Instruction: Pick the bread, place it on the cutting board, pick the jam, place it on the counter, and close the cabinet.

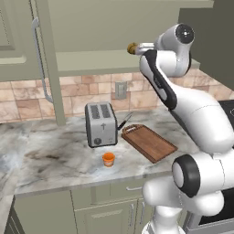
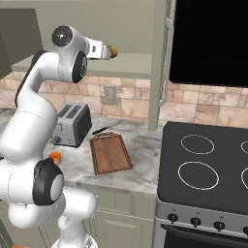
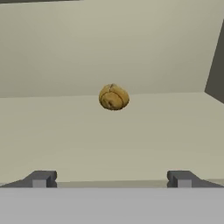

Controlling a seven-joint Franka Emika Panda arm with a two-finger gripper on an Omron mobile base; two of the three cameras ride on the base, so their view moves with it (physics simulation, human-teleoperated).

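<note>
Both tool (image 3: 111, 178) fingertips spread wide (empty), bread (image 3: 113, 97) ahead.

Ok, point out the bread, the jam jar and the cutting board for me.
bread (image 3: 113, 97): hand view, middle of the bun's crust.
jam (image 1: 108, 159): left base view, side of the orange jar.
cutting board (image 2: 111, 153): right base view, middle of its wooden top.

One bread (image 3: 113, 97), one jam (image 1: 108, 159), one cutting board (image 1: 149, 142), one toaster (image 1: 100, 124), one knife (image 2: 106, 127), four stove rings (image 2: 197, 175).
</note>
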